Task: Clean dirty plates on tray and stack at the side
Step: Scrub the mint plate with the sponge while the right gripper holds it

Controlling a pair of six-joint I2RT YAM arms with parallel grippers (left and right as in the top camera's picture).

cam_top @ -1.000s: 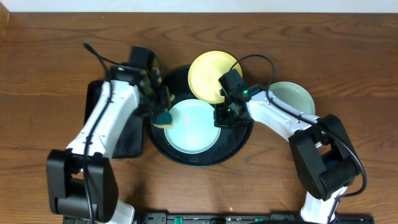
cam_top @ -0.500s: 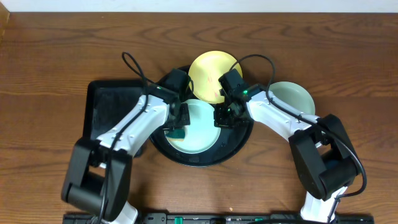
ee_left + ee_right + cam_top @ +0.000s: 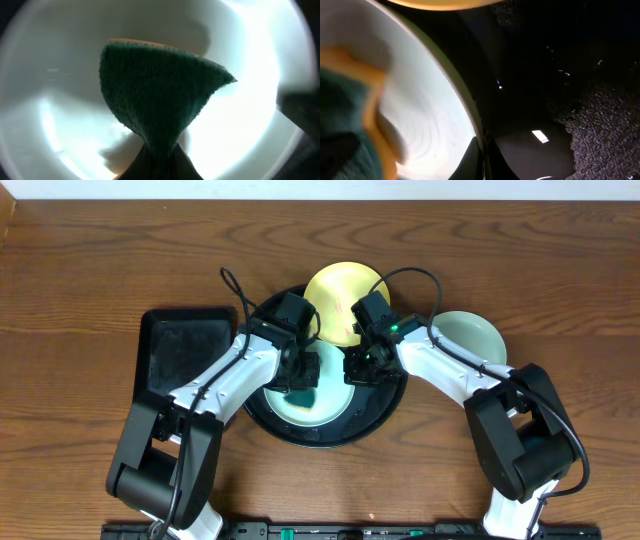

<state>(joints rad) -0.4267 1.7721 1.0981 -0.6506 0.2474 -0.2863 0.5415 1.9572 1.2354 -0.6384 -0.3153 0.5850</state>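
Note:
A pale mint-green plate (image 3: 325,402) lies in the round black tray (image 3: 375,415). My left gripper (image 3: 303,383) is shut on a green and yellow sponge (image 3: 155,95) and presses it onto this plate (image 3: 240,125). My right gripper (image 3: 356,369) is shut on the plate's right rim (image 3: 470,120), the sponge (image 3: 350,115) showing at the left of its view. The pale yellow plate (image 3: 338,298) leans on the tray's back rim. A second mint-green plate (image 3: 475,335) sits on the table to the right of the tray.
A rectangular black tray (image 3: 180,355) lies on the wooden table (image 3: 80,300) left of the round tray. My two arms meet over the round tray.
My left gripper has carried the sponge rightward from the plate's left edge to its middle. The right gripper has stayed on the plate's rim.

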